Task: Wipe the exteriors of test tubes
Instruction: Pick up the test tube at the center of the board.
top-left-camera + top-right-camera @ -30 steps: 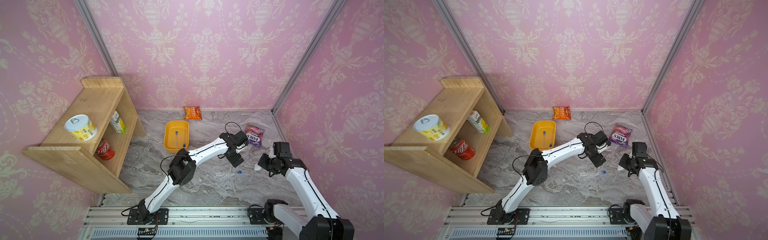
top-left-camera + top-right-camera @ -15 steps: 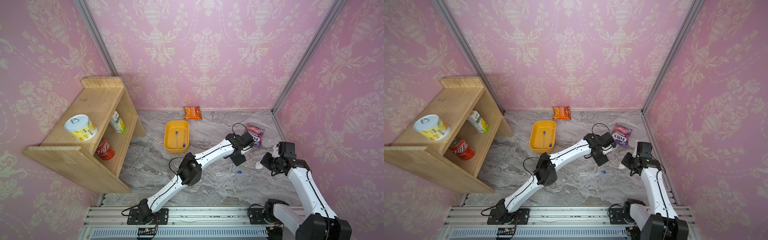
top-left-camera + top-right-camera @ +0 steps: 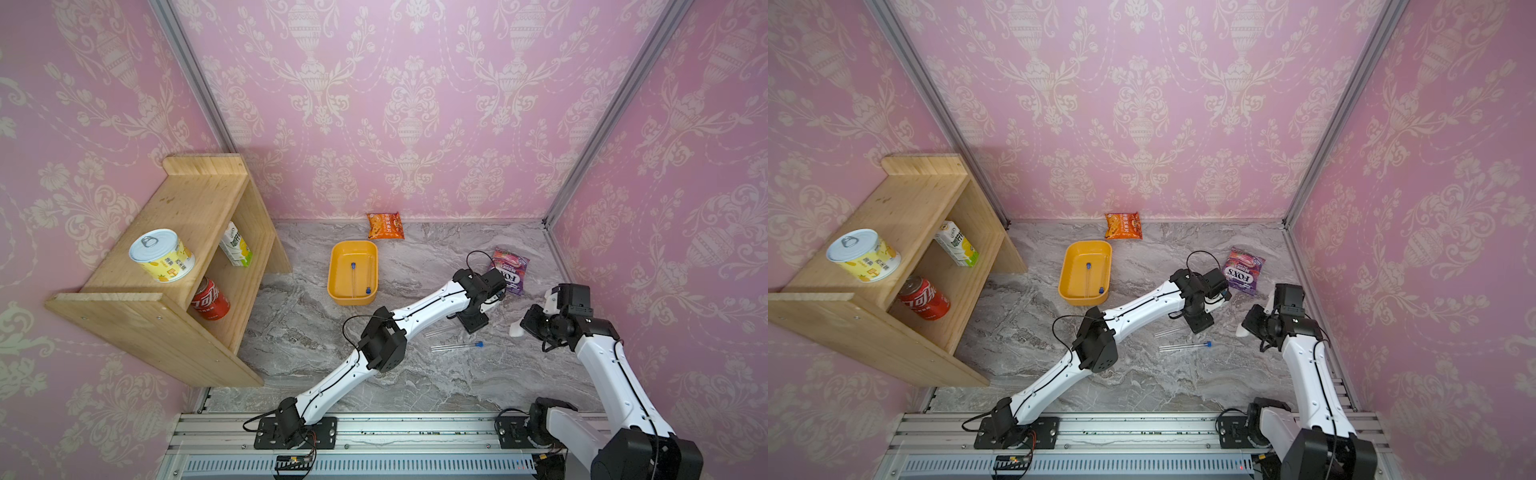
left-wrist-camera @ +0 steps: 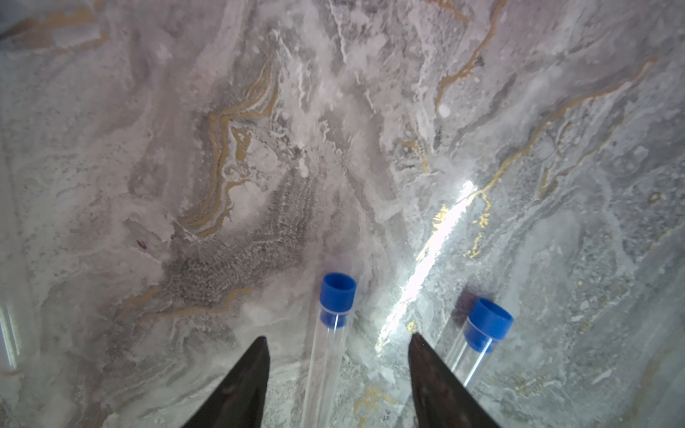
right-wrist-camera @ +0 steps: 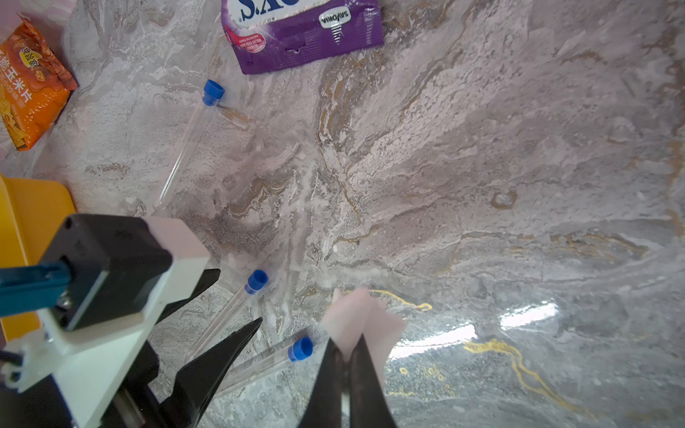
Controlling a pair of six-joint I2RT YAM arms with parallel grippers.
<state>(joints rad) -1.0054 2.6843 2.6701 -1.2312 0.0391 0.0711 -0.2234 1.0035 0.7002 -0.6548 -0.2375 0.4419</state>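
Two test tubes lie side by side on the marble table, clear with blue caps. My left gripper is open and straddles one test tube without touching it; the second tube lies just outside one finger. In both top views the left gripper covers the nearer tube's capped end, and the other tube lies bare. My right gripper is shut on a folded white wipe, held just right of the tubes. A third tube lies farther off.
A yellow tray behind the left arm holds two more capped tubes. A purple candy bag lies beside the left wrist, and an orange snack bag lies at the back wall. A wooden shelf with cans stands at the left.
The left arm has stretched a little farther right and settled over the tubes. The right gripper with the wipe has shifted slightly to the right.
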